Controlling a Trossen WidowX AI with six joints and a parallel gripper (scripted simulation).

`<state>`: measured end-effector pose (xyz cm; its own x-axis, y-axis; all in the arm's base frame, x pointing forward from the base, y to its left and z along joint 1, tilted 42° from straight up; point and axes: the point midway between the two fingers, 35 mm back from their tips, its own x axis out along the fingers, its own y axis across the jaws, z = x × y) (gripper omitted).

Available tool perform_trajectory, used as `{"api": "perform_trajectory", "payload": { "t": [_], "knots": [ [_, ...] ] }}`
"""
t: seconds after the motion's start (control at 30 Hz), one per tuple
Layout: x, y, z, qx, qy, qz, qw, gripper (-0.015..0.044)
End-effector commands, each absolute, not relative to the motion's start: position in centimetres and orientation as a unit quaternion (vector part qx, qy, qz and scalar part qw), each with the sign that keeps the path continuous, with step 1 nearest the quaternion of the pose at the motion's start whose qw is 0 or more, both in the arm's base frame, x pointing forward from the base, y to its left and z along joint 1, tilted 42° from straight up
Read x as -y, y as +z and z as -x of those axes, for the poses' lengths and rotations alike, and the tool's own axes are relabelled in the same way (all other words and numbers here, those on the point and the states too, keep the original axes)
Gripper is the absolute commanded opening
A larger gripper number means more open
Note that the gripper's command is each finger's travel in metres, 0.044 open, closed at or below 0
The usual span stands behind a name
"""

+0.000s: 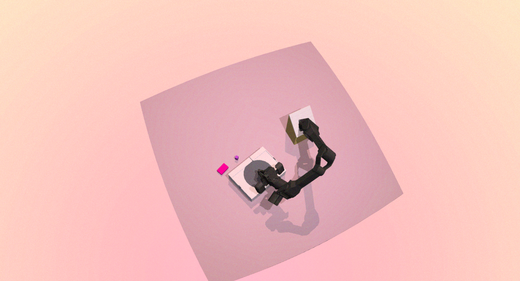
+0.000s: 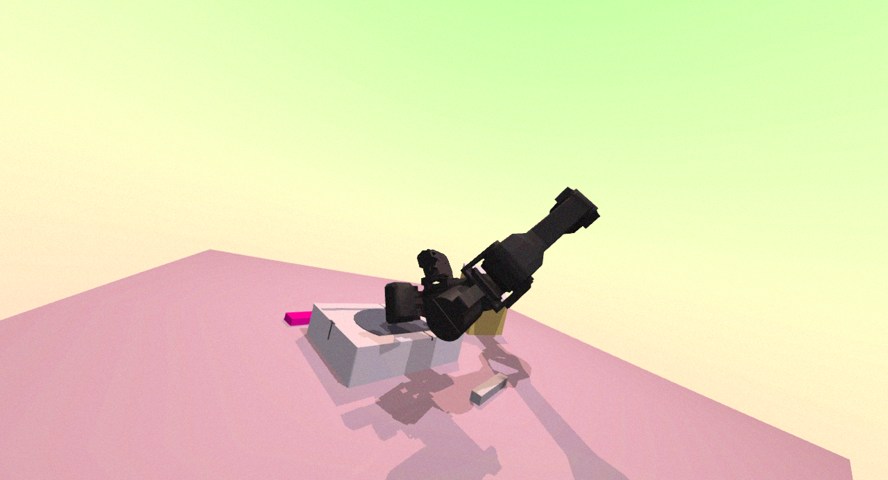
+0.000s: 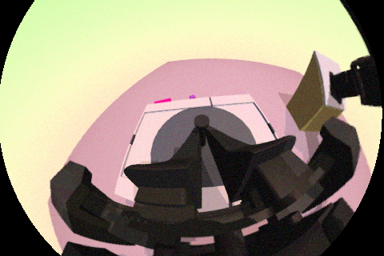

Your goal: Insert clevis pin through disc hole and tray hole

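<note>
And here's the gripper (image 1: pixel 259 172) (image 3: pixel 202 130), its fingertips pinching the clevis pin (image 3: pixel 202 122), round head uppermost at the tips! The shank shows just below the head, running down between the fingers, so the long axis looks close to upright. Beneath spreads the grey disc (image 1: pixel 250 172) (image 2: pixel 367 322) (image 3: pixel 168 140), inside the tray (image 1: pixel 238 183) (image 2: pixel 335 347) (image 3: pixel 138 144). Is the pin over both holes? I can't tell; they're hidden. The coming move, I'd judge, turns on that sideways alignment.

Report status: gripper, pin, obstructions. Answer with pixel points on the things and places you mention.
Gripper (image 1: pixel 258 172) (image 3: pixel 202 130) shut on pin (image 3: pixel 202 122). Pin head up, over disc (image 1: pixel 250 170) (image 2: pixel 370 322) (image 3: pixel 168 140); seating unconfirmed. No obstruction seen between pin and disc.
</note>
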<state>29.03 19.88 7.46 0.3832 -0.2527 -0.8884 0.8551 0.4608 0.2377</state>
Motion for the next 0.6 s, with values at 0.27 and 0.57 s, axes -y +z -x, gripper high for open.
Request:
{"api": "perform_trajectory", "payload": {
  "t": [0.27, 0.57],
  "knots": [
    [-19.63, 7.26, -28.63, -0.413, -0.372, -0.365, 0.747, 0.0000],
    [-19.50, 7.18, -28.42, -0.413, -0.372, -0.365, 0.747, 0.0000]
  ]
}}
